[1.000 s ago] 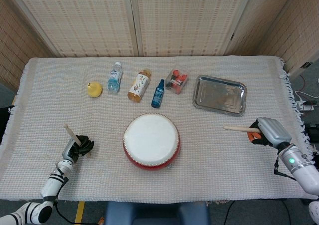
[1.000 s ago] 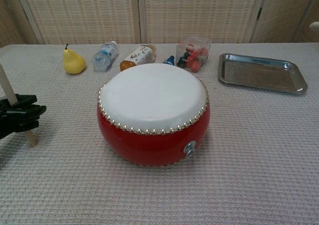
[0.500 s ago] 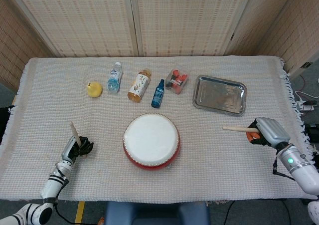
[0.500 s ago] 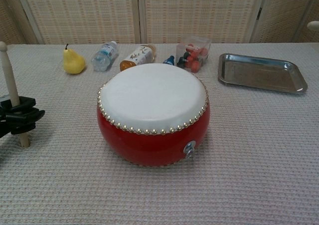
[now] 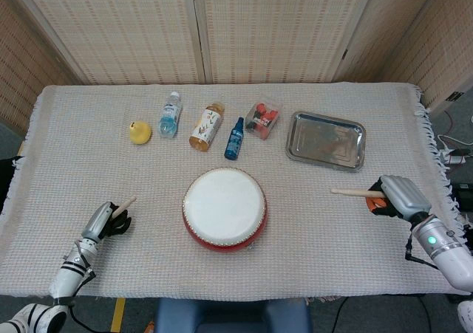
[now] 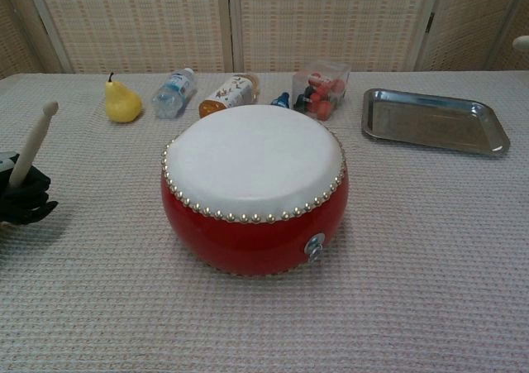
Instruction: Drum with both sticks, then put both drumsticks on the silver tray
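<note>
Woven wicker screens are seen behind a table (image 5: pixel 355 229) covered with a beige textured cloth. A red drum (image 5: pixel 224 208) with a white skin is placed near the front centre, and a silver tray (image 5: pixel 326 140), holding nothing, is set back and to the right, well apart from the drum. The left hand (image 5: pixel 111 220) is seen low at the left, fingers wrapped round the left drumstick (image 6: pixel 33 145), whose rounded tip is angled up and toward the drum. The right hand (image 5: pixel 390 194) is wrapped round the right drumstick (image 5: pixel 356 193), which is held roughly level and pointed toward the drum; its fingers are mostly hidden, so their exact closure cannot be told. Both sticks are held well apart from the skin, so drumming is judged not yet under way. Risks from here: a stick could be loosened in the grip on impact, since only the butt ends are held; the brass-studded rim could be struck instead of the skin; on the later carry, the left stick must be taken across the drum to the far tray, and the drum could be clipped. Along the back are laid a yellow pear (image 5: pixel 139 132), a clear water bottle (image 5: pixel 169 115), a white-labelled bottle (image 5: pixel 206 125) of orange drink, a small blue bottle (image 5: pixel 234 139) and a clear box of red items (image 5: pixel 262 118). Label writing is too small to be read.
</note>
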`<state>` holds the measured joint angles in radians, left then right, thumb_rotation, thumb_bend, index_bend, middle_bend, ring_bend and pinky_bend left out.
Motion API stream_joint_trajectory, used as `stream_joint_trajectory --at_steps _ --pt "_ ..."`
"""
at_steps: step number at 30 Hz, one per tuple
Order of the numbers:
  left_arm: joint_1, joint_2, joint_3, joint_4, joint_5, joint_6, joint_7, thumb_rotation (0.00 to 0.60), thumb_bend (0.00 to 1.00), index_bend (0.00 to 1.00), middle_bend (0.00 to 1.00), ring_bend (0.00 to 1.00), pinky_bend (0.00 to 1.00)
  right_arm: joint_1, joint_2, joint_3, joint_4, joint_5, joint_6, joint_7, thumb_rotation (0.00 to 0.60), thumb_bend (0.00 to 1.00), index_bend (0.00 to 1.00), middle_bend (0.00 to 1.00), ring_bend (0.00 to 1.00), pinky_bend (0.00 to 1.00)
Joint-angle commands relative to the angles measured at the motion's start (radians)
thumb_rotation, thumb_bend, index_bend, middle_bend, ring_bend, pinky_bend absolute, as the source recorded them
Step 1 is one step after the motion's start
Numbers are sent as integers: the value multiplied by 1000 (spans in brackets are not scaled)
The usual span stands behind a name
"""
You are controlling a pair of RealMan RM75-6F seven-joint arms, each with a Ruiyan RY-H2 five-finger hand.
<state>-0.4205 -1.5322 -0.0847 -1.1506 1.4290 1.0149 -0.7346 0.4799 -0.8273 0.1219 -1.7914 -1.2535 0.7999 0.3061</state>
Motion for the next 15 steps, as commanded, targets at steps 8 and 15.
stream_joint_trajectory --at_steps 8,15 --pt "-3 192 -4 -181 81 184 588 600 1000 1000 1000 1000 1000 7 -19 -14 4 -58 -11 11 600 816 1000 1000 1000 1000" --pt "-26 293 -8 -327 129 213 831 600 1000 1000 1000 1000 1000 96 -81 3 2 -68 -103 -30 600 816 1000 1000 1000 1000"
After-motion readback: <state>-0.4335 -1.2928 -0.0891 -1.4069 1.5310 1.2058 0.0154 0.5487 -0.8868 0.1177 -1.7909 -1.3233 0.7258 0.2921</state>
